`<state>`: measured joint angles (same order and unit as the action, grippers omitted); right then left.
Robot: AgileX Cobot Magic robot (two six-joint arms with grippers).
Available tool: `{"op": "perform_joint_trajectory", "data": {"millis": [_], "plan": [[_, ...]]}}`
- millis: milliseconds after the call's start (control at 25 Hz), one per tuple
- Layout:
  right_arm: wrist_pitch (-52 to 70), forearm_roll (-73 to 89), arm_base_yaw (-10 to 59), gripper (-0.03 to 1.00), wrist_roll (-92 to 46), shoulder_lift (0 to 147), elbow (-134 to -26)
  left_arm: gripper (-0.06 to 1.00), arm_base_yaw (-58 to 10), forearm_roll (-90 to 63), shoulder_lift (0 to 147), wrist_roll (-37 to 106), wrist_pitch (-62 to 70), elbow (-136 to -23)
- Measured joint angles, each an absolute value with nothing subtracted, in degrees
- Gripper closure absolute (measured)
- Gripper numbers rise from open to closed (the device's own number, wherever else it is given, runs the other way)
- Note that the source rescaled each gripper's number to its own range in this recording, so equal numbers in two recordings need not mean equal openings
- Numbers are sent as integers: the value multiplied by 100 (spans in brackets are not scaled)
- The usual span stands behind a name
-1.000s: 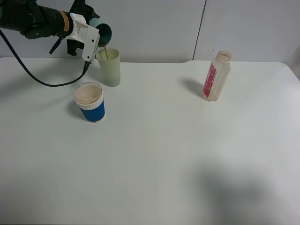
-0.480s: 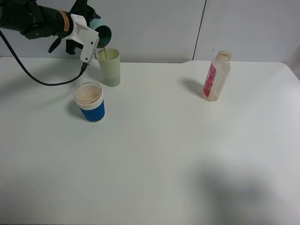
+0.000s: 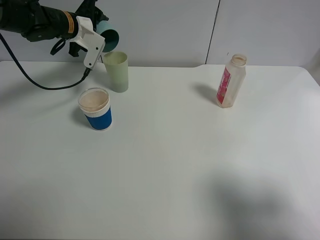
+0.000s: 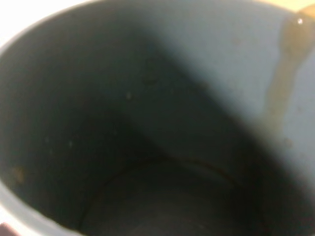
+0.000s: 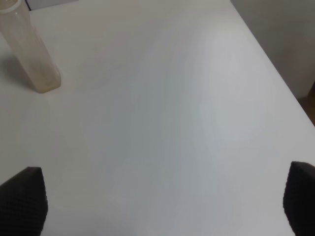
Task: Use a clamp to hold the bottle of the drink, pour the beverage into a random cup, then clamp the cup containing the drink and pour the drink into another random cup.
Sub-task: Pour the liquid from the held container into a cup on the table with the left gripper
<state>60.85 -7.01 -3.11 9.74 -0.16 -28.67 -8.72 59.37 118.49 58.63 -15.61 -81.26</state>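
At the back left, my left gripper, the clamp, is shut on the teal cup. The cup is tipped on its side, mouth just above the pale yellow-green tumbler. No stream falls from it. The left wrist view is filled by the teal cup's dark inside, where a brown streak of beverage runs toward the rim. The bottle with its pink label stands upright at the back right, also seen as the bottle in the right wrist view. My right gripper is open over bare table, holding nothing.
A blue cup with a white rim stands in front of the pale tumbler, close to the left arm's black cable. The white table stretches out in front, with a grey wall behind.
The thin brown stream that ran from the teal cup into the pale tumbler has stopped. The left gripper and cup have turned slightly. The bottle and blue cup have not moved.
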Motion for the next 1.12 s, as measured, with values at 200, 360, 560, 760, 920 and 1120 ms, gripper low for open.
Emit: {"op": "perform_joint_trajectory", "data": {"millis": [200,360,560,760,920,1120], "plan": [[6085,-701,-311,0,974,-16,-2867,93,-872,5937,11849,5965,-1585,-8126],[6085,-701,-311,0,974,-16,-2867,93,-872,5937,11849,5969,-1597,-8126],[6085,-701,-311,0,974,-16,-2867,93,-872,5937,11849,5912,-1597,-8126],[6085,-701,-311,0,974,-16,-2867,93,-872,5937,11764,5544,-1597,-8132],[6085,-701,-311,0,974,-16,-2867,93,-872,5937,11708,5465,-1606,-8149],[6085,-701,-311,0,974,-16,-2867,93,-872,5864,11685,4627,-1611,-8149]]}}
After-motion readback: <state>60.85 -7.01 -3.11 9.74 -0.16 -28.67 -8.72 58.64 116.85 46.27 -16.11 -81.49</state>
